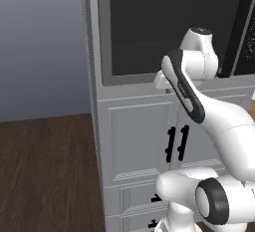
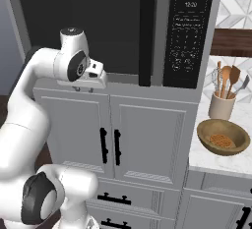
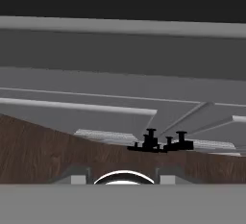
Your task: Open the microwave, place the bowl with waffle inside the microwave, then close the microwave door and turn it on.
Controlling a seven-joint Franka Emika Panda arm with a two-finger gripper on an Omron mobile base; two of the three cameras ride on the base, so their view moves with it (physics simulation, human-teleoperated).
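Dark wood floor runs along the left of a simulated kitchen, up to a tall grey cabinet column. High in that column sits the microwave, its microwave door shut flush, dark glass across the front and the long black bar handle at the door's right edge, beside the keypad panel. The white arm reaches up in front of the glass's lower edge with its tool pointing downward, just under the door frame and well left of the handle; the fingers are too hidden to tell how wide they stand, and nothing appears held. Judging by this pose, the opening step is not yet done. Below, twin cupboard doors carry short black handles. To the right, on the pale worktop, the bowl waits with its waffle, just in front of a utensil crock. Nothing blocks the handle.
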